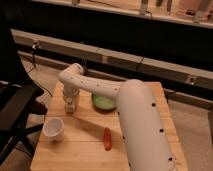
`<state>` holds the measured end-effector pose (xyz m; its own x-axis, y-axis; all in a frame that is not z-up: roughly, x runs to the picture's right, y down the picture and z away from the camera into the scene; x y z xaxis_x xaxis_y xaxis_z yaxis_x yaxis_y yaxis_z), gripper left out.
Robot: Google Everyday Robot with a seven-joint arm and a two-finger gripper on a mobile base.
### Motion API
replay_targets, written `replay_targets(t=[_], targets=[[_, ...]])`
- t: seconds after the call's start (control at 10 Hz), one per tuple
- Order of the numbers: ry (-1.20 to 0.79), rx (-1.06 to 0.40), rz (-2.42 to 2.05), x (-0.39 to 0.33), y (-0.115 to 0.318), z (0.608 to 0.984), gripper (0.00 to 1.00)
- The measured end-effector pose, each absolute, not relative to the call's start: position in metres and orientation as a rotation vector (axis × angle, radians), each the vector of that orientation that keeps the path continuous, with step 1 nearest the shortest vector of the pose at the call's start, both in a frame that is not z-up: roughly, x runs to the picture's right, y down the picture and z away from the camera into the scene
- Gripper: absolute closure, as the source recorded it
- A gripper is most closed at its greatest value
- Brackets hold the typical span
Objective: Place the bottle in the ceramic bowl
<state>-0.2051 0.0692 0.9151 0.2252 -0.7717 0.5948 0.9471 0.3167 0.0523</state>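
Note:
The ceramic bowl (103,102) is round and green and sits on the wooden table (85,150) near its back middle, partly hidden by my white arm. My gripper (71,104) points straight down just left of the bowl, close to the table top. A small pale whitish shape at its tip looks like the bottle (71,107), standing on or just above the wood. I cannot tell whether it is held.
A white cup (53,128) stands on the table's front left. A red-orange elongated thing (107,138) lies at the front middle. A black chair (17,107) stands off the table's left edge. A dark counter runs behind the table.

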Motion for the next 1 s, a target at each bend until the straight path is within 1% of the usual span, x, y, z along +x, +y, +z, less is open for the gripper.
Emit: replay_targets(t=[1.0], targets=[[-0.552, -0.352, -1.216, -0.185, 0.034, 0.903, 1.00]])
